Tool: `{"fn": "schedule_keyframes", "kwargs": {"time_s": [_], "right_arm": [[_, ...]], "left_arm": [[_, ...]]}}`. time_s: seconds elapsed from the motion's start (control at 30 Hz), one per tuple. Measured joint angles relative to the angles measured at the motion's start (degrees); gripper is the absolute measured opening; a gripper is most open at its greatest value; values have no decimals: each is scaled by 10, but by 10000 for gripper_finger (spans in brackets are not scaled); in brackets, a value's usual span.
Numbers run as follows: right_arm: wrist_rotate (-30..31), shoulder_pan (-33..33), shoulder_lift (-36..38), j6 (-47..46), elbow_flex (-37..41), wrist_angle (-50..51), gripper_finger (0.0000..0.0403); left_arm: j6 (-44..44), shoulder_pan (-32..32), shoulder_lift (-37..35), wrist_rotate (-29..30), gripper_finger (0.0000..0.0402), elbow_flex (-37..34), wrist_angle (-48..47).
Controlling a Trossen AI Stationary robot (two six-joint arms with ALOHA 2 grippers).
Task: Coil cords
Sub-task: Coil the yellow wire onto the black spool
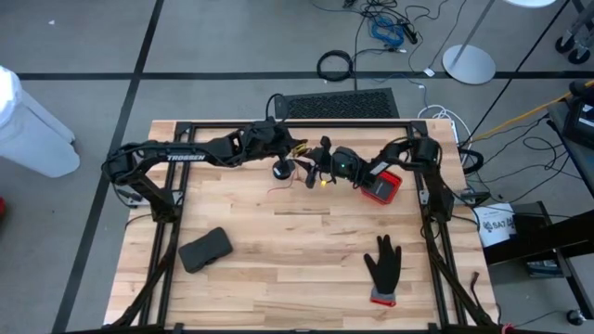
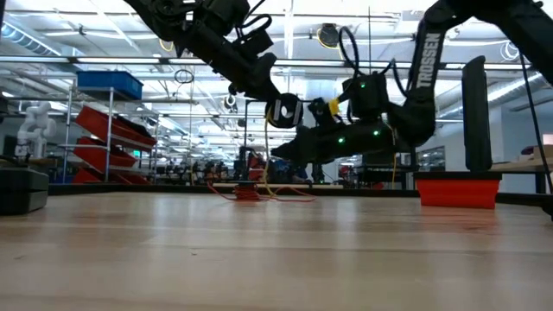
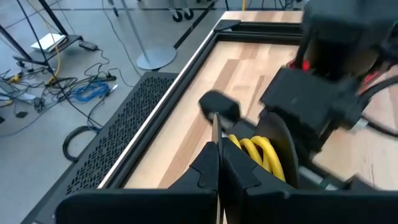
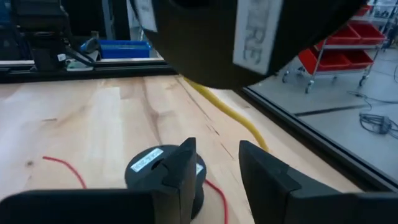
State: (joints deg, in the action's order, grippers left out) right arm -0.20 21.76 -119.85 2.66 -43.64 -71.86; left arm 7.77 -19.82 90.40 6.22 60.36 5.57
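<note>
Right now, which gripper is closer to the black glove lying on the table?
The right. The right gripper hangs over the far middle of the table, on the black glove's side. The left gripper sits beyond it, farther from the glove.

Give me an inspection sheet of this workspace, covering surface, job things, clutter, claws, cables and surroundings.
Surface: wooden table, black frame around it.
Job's things: red cord loose on the table by its black spool; yellow cord wound on a spool held up between the arms.
Clutter: black glove, dark pad, red box.
Claws: left claw shut on the yellow cord; right claw open above the black spool.
Cables: black cable ring and blue cable on the floor.
Surroundings: red bins on shelves.
</note>
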Motion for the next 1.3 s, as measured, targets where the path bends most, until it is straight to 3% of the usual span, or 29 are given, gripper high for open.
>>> {"fn": "schedule_keyframes", "kwargs": {"time_s": [0.47,1.1,1.3], "right_arm": [[48,0,-20,27,-25,0,110],[47,3,-20,39,-48,-9,109],[44,7,-19,25,-48,-12,71]], "left_arm": [[0,8,-4,0,0,0,-1],[-30,10,-5,-6,0,0,15],[-43,10,-5,-9,0,0,29]]}}
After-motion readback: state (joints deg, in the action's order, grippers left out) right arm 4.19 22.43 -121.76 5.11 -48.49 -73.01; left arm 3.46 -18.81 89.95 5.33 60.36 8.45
